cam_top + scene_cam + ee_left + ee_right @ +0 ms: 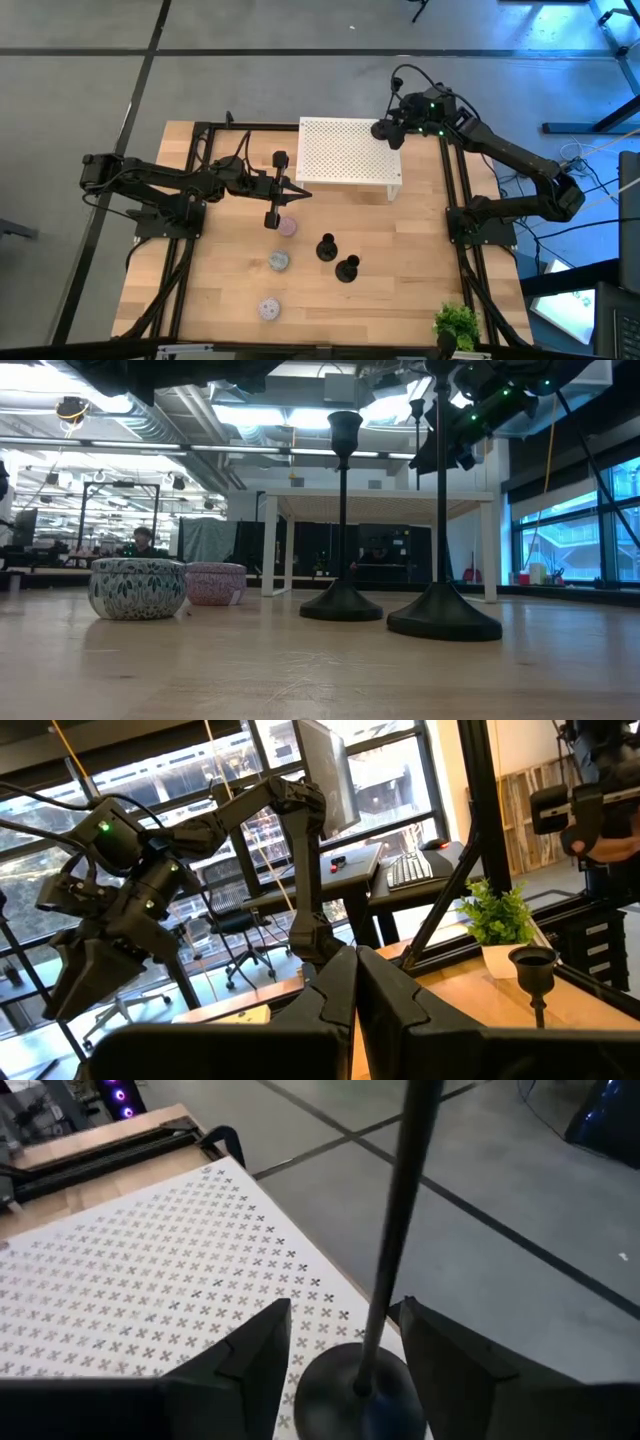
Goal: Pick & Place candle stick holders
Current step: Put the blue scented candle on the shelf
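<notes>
A white perforated stand [346,158] occupies the far middle of the wooden table [400,270], and the right gripper [392,131] hangs over its far right corner. The right wrist view shows what the overhead one shows only in part: one candle holder [372,1330] stands upright on the stand's corner, its round base between the gripper's spread fingers [245,1355], which flank it without clearly touching; its cup is cut off at the frame edge. From above, that holder is only partly hidden under the gripper.

Two more holders [326,248] [347,268] stand just beside each other near the table's middle. The low view shows them upright, bases apart, the taller one's top lost against the dark gripper overhead. Three patterned round tins lie left of them: one [287,226] farthest, one [278,262] in the middle, one [268,309] nearest. The low view shows only two of them, side by side.

The left gripper [298,194] waits above the table's left middle, fingers pressed together, beside the stand's near left corner. Its wrist view catches one holder's cup [532,970], a potted plant [497,920] at the table's near right corner and the right arm beyond. A person sits far off in the room behind, hard to make out.
</notes>
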### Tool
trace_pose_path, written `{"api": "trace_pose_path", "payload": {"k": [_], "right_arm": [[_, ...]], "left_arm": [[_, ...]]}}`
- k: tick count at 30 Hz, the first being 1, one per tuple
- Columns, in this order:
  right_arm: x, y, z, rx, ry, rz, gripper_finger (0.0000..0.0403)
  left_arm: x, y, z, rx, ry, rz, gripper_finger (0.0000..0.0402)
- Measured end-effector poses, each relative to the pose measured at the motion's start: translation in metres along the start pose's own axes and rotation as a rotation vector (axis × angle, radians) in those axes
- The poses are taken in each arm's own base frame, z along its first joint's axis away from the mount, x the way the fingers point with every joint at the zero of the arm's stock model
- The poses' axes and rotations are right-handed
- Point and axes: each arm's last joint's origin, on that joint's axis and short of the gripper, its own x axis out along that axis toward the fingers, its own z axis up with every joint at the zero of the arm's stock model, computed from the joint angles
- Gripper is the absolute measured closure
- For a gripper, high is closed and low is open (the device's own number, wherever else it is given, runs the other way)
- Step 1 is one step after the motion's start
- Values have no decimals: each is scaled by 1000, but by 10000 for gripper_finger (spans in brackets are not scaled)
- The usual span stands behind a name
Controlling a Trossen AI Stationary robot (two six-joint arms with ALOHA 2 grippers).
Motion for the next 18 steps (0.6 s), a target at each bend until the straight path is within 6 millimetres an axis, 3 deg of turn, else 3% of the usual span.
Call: {"api": "trace_pose_path", "payload": {"k": [9, 18], "right_arm": [[-15, 1, 4, 28, -30, -10, 210], [-58, 4, -5, 118, 35, -208, 210]], "left_arm": [[0, 0, 0, -1, 0, 0, 398], [0, 0, 0, -1, 1, 0, 398]]}}
